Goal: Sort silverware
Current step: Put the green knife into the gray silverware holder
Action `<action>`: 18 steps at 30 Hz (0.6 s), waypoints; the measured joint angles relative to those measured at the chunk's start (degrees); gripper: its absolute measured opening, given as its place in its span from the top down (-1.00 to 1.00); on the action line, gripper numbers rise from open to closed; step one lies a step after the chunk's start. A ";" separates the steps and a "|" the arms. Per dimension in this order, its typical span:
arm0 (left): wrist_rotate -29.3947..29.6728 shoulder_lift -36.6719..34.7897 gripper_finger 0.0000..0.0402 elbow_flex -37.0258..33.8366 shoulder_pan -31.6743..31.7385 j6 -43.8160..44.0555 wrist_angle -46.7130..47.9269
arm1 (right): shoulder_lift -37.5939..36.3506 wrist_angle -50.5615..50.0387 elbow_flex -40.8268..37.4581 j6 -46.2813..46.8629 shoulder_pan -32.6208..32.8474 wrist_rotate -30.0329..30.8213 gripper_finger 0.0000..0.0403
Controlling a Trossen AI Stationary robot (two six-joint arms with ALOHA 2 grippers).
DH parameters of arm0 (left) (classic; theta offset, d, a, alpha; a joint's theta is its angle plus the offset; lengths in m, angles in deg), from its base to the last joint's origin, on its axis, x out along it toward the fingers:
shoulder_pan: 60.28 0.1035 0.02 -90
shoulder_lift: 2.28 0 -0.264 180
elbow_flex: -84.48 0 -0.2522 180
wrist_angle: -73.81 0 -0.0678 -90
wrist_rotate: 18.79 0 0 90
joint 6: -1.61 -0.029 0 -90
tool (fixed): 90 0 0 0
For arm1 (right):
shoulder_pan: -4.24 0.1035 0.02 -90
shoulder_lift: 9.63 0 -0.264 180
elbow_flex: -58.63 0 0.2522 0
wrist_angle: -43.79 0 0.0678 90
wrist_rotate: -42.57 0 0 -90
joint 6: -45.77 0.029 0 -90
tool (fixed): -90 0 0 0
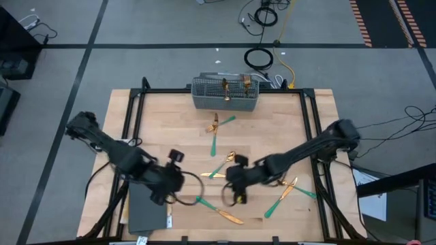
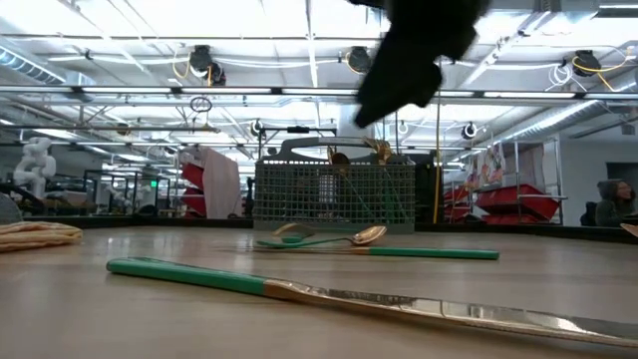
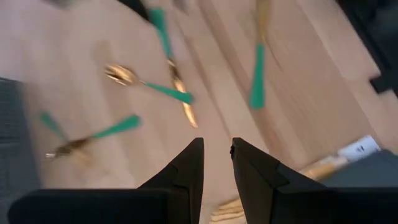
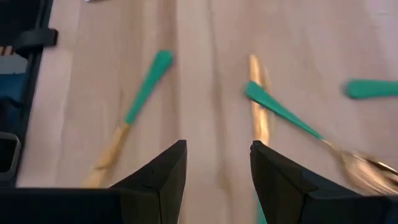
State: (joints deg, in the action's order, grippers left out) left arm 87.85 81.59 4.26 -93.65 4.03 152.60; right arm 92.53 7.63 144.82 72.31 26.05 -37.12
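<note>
Silverware with gold heads and teal handles lies scattered flat on the wooden table point(image 1: 170, 116): a pair point(image 1: 216, 126) near the far side, some point(image 1: 221, 167) in the middle, a knife point(image 1: 219, 211) near the front edge, and others point(image 1: 286, 194) to the right. Two pieces point(image 1: 235, 85) stand in the grey wire basket point(image 1: 225, 94) at the far edge. My left gripper point(image 1: 174, 162) hovers open left of the middle pieces; its wrist view shows its gap point(image 3: 216, 158) empty. My right gripper point(image 1: 238, 194) hovers open over the table's middle front, with nothing in its gap point(image 4: 217, 162).
A dark grey flat tray point(image 1: 146, 211) lies at the near left corner. A black frame point(image 1: 129, 116) runs along the table's sides. In the low view the knife point(image 2: 349, 292) lies closest, a spoon point(image 2: 367, 236) lies behind it, and the basket point(image 2: 334, 194) stands beyond.
</note>
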 joint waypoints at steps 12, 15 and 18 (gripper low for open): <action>12.21 -15.32 0.55 0.00 -5.66 2.65 -0.01 | 22.32 -11.66 26.95 6.93 2.78 0.10 0.17; 13.51 -17.10 0.55 0.00 -5.81 1.31 -0.02 | 26.01 -14.61 31.44 9.16 2.79 0.11 0.17; 13.70 -18.25 0.55 0.00 -5.79 1.23 0.19 | 29.44 -17.97 36.20 10.68 2.81 0.15 0.17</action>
State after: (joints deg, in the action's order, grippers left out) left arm 101.56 63.34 4.26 -99.44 5.25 152.80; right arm 121.97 -10.34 181.02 82.99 28.85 -36.97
